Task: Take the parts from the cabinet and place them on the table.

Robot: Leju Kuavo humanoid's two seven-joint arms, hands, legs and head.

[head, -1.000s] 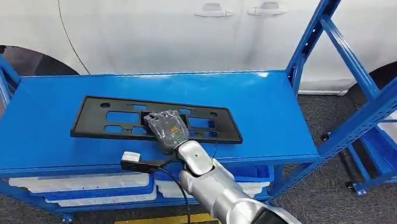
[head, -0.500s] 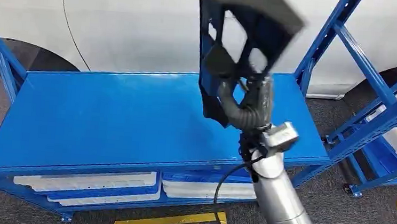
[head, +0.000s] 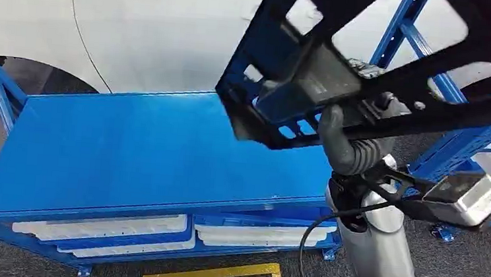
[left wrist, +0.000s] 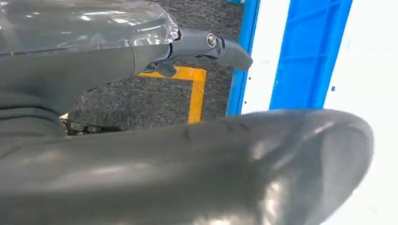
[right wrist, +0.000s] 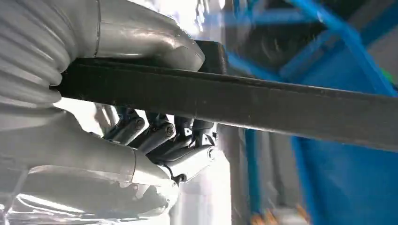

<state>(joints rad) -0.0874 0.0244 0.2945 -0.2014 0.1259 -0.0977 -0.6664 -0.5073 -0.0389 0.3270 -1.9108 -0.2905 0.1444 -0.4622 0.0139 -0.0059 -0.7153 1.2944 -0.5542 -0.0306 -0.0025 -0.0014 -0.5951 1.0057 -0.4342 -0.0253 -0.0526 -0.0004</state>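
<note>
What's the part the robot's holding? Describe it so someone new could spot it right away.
Start at the blue shelf in front of the white car. Above the shelf's right end, the right hand grips a flat black plastic frame lifted off the surface and tilted. It is the one black piece in view, long and rectangular with cut-out windows and small holes.

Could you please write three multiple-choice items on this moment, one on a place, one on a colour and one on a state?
1. Where is the black frame part?
A. flat on the shelf
B. raised above the shelf
C. on the floor

2. What colour is the shelf top?
A. blue
B. red
C. grey

3. What is the right hand doing?
A. hanging with nothing in it
B. pressing the shelf
C. gripping the part

Answers:
1 B, it hangs tilted above the shelf.
2 A, the surface is plainly blue.
3 C, the right wrist view shows fingers under its edge.
</note>
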